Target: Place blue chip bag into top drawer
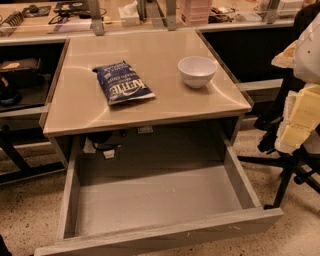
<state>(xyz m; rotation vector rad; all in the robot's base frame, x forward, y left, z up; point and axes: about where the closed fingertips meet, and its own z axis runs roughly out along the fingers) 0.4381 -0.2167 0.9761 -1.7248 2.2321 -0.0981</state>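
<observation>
The blue chip bag (122, 83) lies flat on the beige tabletop (150, 112), left of centre, with its white lettering facing up. The top drawer (155, 200) is pulled fully out below the tabletop, and its flat grey floor is bare. My arm's pale links (300, 115) show at the right edge. My gripper (266, 136) hangs as a pale shape below them, beside the table's right side. It is far from the bag and holds nothing that I can see.
A white bowl (197, 71) stands on the tabletop right of the bag. A counter with clutter (130, 15) runs along the back. Dark chair legs (287, 172) stand on the floor right of the drawer. Cables and tags (102, 145) hang under the tabletop at the drawer's back left.
</observation>
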